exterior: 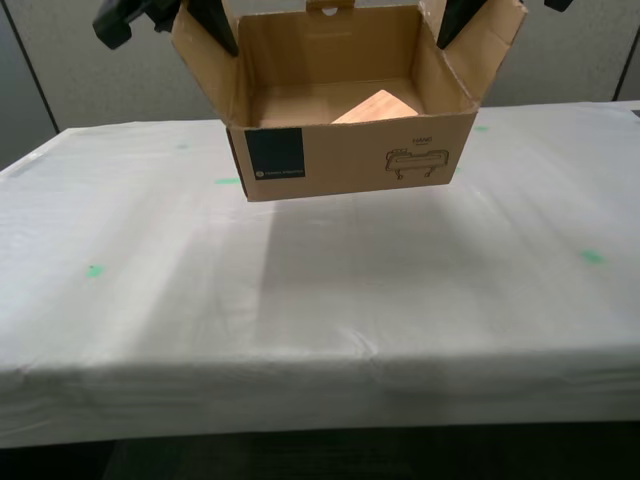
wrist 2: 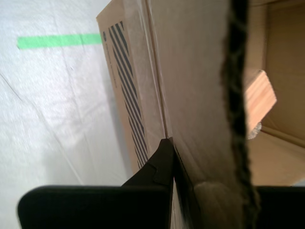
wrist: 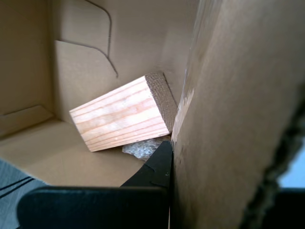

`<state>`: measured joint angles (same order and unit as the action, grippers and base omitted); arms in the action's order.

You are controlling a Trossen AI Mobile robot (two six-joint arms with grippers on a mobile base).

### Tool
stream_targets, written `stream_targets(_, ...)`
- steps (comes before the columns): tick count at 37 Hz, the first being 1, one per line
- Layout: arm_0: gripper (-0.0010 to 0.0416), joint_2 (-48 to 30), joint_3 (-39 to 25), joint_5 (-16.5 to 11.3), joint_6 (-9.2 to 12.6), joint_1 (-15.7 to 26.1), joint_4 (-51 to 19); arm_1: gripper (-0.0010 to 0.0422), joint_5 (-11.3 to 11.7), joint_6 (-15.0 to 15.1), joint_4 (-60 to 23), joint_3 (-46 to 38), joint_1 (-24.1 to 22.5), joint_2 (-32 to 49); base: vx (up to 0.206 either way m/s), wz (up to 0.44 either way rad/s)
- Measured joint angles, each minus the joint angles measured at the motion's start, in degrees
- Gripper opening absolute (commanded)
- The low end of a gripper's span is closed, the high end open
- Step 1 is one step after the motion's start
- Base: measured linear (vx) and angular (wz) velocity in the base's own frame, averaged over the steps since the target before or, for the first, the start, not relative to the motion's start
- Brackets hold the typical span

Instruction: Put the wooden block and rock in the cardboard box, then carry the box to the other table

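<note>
Both my first gripper [wrist: 167, 157] and my second gripper [wrist 2: 169, 155] are clenched on walls of the cardboard box [exterior: 350, 155], which hangs above the worktop [exterior: 320, 290]. Inside, the wooden block [wrist: 124, 114] leans on the rock [wrist: 140, 148].

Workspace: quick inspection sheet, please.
Surface: wide table in wrinkled white cloth, green tape marks.
Job's things: brown corrugated cardboard box held above the cloth; light tan wooden block tilted inside, over the speckled grey rock.
Clutter: nothing seen.
Grippers: my first gripper and my second gripper each clamp a box wall.
Cables: two thin black cables on the floor.
Surroundings: grey wall panels behind.
</note>
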<state>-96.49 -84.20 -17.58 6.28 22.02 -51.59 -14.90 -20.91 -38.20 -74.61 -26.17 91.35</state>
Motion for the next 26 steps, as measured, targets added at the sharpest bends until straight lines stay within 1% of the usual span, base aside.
stream_targets(3,-0.0001,-1.3,-0.5,0.0,0.6,0.0,0.9,-0.0001,0.1,0.5,1.6,0.0,0.6,1.3,0.113,-0.009)
stream_targets(9,-0.0001,-4.8,-2.6,0.0,2.8,0.0,1.5,-0.0001,0.3,0.9,3.8,-0.4,1.6,2.2,0.094,-0.009)
stream_targets(12,-0.0001,-6.2,-4.0,0.0,3.3,0.0,1.4,-0.0001,0.2,1.1,4.5,-0.6,2.2,2.7,0.067,-0.008)
stream_targets(15,-0.0001,-7.5,-5.9,0.0,4.0,0.0,1.6,-0.0001,-0.3,1.3,4.8,-1.2,2.8,4.0,0.026,-0.012)
stream_targets(18,-0.0001,-9.0,-7.4,0.0,4.7,0.0,1.4,-0.0001,-1.5,1.7,3.4,-3.2,3.0,6.4,0.004,-0.005)
stream_targets(20,-0.0001,-10.3,-8.7,0.1,5.4,0.0,0.9,-0.0001,-1.4,2.6,2.5,-4.6,3.0,8.2,-0.007,-0.005)
stream_targets(26,-0.0001,-15.3,-13.2,0.6,6.0,-0.1,0.7,-0.0001,-1.4,4.0,1.6,-10.2,3.4,14.3,-0.012,-0.013)
